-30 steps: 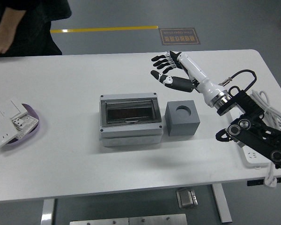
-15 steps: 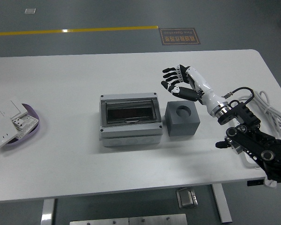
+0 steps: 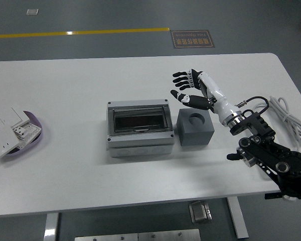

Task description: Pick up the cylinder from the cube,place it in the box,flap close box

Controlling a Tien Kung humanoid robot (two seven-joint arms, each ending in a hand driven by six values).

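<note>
Right hand (image 3: 189, 89) open, fingers spread, holds nothing, hovers just past far side of grey cube (image 3: 194, 127), mid worktop (image 3: 80, 80). Cylinder can't be seen; cube top shows only round hole, maybe sunk inside. Box (image 3: 138, 129) just left of cube, clear flap looks shut.

Risks:
- fingers bump cube, push it into box
- shut flap blocks drop

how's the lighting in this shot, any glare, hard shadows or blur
Head view: light is even and soft from overhead; the box and cube cast only faint shadows toward the table's near edge. The box's dark lid shows a dull sheen, no strong glare. The right hand, fingers spread above the cube, is sharp with no motion blur. The white tabletop is bright but not washed out.
</note>
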